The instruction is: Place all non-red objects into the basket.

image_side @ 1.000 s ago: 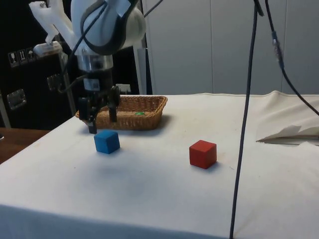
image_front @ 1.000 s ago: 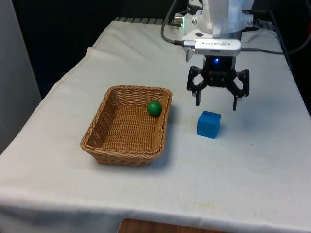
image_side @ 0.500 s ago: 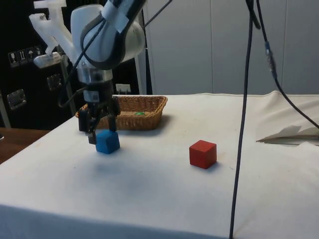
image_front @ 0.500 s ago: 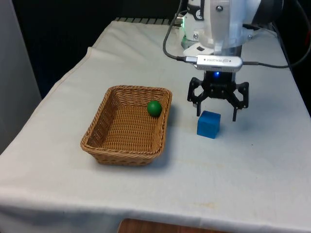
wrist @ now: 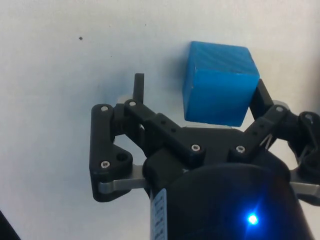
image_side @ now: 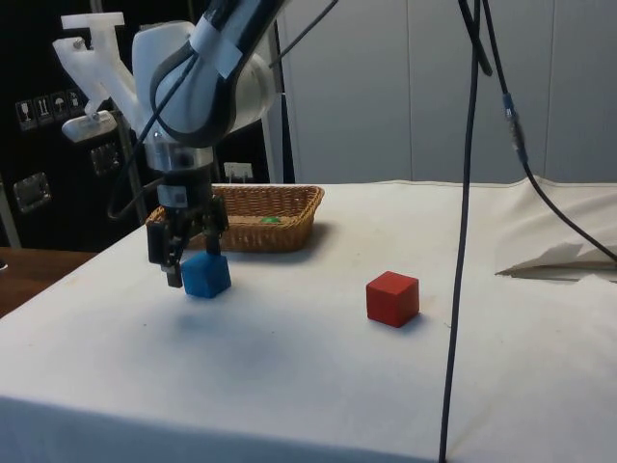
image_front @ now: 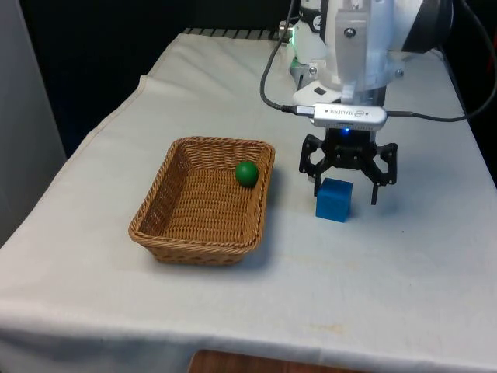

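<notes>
The hand (image_front: 346,186) stood spread wide and empty around the blue cube (image_front: 334,200), which sat off-centre between its fingers (nearer one), beside the basket (image_front: 203,237).

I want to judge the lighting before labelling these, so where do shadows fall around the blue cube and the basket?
Front view: the woven wicker basket casts a soft shadow on the white cloth at its right side. Side view: a faint diffuse shadow lies on the cloth in front of the blue cube. Wrist view: a dim shadow spreads beside the cube, under the open black gripper.
</notes>
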Robot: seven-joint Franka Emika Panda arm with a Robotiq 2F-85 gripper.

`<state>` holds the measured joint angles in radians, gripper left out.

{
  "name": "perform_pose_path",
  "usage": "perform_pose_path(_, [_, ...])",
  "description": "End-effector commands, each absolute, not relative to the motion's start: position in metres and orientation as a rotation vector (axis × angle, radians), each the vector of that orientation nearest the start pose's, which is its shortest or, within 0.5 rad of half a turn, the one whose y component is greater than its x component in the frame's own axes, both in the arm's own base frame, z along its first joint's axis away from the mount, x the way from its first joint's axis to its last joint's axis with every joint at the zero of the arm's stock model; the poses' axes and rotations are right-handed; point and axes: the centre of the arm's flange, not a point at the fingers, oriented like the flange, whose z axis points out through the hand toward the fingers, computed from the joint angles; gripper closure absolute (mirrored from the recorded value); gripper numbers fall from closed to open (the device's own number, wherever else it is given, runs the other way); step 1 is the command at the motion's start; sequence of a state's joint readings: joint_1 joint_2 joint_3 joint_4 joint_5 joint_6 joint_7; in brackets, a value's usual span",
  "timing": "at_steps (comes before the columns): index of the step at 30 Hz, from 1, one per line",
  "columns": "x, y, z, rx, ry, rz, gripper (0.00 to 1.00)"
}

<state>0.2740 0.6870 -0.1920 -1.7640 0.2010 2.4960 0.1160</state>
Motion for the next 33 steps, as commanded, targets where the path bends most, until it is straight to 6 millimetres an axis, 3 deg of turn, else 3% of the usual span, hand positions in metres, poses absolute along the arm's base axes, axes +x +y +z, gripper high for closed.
perform_pose_path(1, [0.664, 0.064, 0.186, -3.12, 0.226, -0.097, 0.0])
perform_pose_path(3, [0.664, 0.064, 0.188, -3.121, 0.229, -0.112, 0.04])
perform_pose_path(4, [0.664, 0.064, 0.188, -3.122, 0.227, -0.113, 0.12])
perform_pose_path(9, [0.663, 0.063, 0.188, -3.126, 0.229, -0.115, 0.66])
perform_pose_path(10, [0.663, 0.064, 0.188, -3.126, 0.227, -0.117, 0.86])
perform_pose_path(11, [0.664, 0.063, 0.187, -3.124, 0.223, -0.1, 0.97])
perform_pose_path(21, [0.664, 0.064, 0.188, -3.125, 0.222, -0.103, 1.0])
perform_pose_path(33, [0.666, 0.051, 0.232, -3.123, 0.229, -0.117, 1.0])
